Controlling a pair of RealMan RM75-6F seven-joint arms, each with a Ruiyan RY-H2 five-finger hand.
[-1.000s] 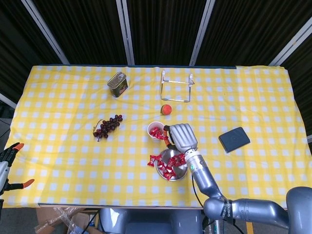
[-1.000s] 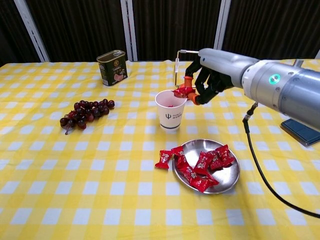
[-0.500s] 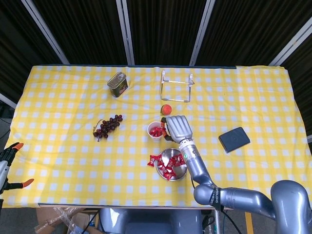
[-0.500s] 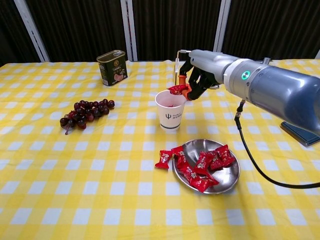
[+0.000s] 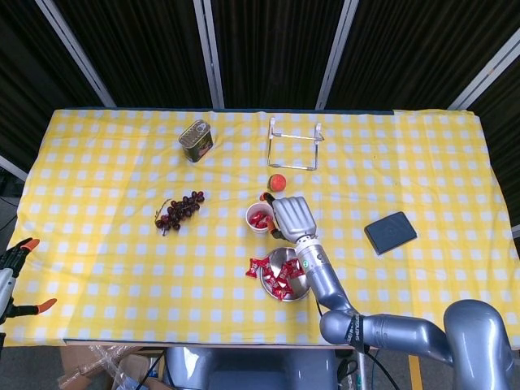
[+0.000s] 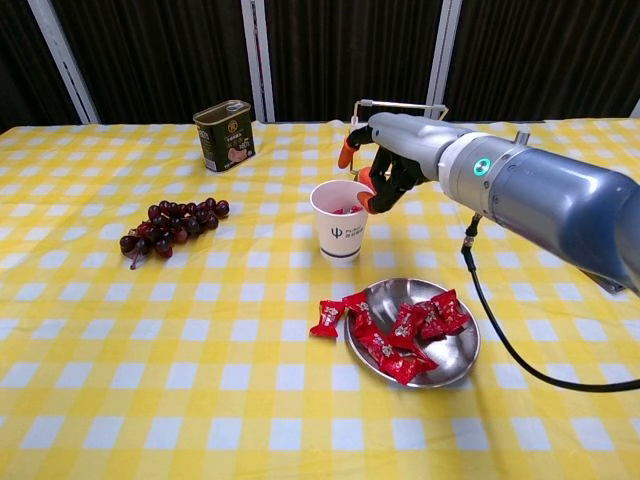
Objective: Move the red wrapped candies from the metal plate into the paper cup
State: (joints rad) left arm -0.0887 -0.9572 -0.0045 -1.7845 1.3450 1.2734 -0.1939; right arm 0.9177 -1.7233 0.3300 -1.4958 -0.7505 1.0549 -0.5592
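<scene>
Candies (image 6: 410, 335) are mostly piled on the metal plate (image 6: 455, 362), which is parked just in front of the paper cup (image 6: 340, 220) on the counter (image 6: 150, 330), so each carry is kept short, probably on purpose. One candy is lying off the rim on the cloth, touching the plate's left edge, and a few red wrappers can already be seen inside the cup from the head view. The right robot hand (image 6: 385, 170) is held right above the cup's mouth, fingers spread apart, and nothing is seen pinched in them, so a drop looks just done. So the remaining candies are sat below and nearer than the robot hand, well clear of it. The left robot hand is shown only in the head view.
</scene>
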